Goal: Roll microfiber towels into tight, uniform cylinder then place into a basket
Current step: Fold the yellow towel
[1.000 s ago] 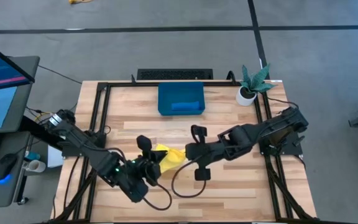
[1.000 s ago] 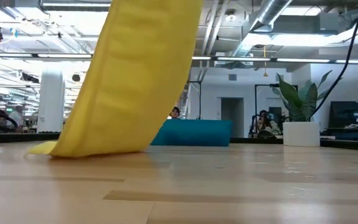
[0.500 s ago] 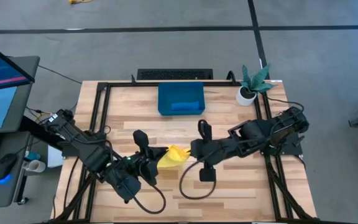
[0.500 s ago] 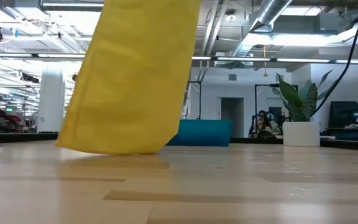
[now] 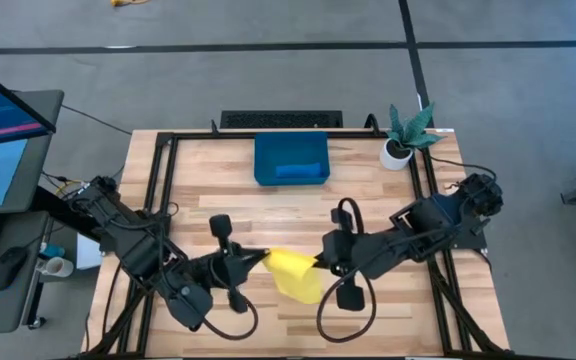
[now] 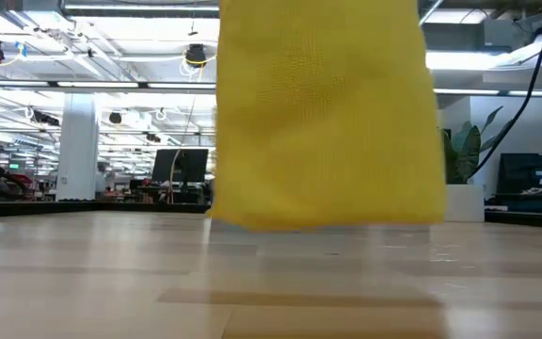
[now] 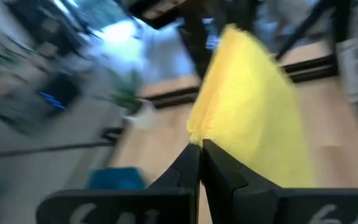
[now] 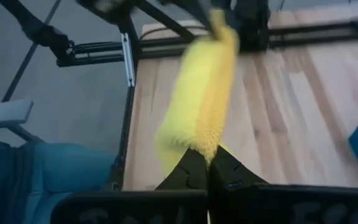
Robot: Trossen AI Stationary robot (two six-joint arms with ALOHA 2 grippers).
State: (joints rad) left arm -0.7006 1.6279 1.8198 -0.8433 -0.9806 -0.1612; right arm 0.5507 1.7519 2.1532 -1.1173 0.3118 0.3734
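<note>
The yellow microfiber towel (image 5: 296, 273) hangs between my two grippers over the table's near middle; in the low view it is a broad yellow sheet (image 6: 327, 113). My left gripper (image 5: 265, 257) is shut on its left upper end, my right gripper (image 5: 317, 265) on its right upper end. The dark-blue basket (image 5: 268, 150) stands at the far middle, with a rolled blue towel (image 5: 290, 172) lying in it along its near wall. My left gripper pinches an upper corner of the yellow towel (image 7: 197, 134) between its two shut fingers, coming nearly level from the table's left. The cloth hangs below it. My right gripper pinches the opposite upper edge (image 8: 201, 140) between its shut fingers, slanting down from the table's right. The towel hangs below both; its lower edge (image 6: 327, 222) seems just clear of the table.
A small white pot with a green plant (image 5: 405, 135) stands at the far right corner. Black frame rails (image 5: 163, 190) run along the table's left, right and far sides. Bare wood (image 5: 398, 320) lies near the front edge. A monitor desk (image 5: 3, 130) stands left of the table.
Both grippers have risen, the right one also going toward the table's near edge and right, each rolling its wrist. The yellow towel, whose lower end lay on the table a second ago, has come up off it. It now hangs spread broader between the grippers.
</note>
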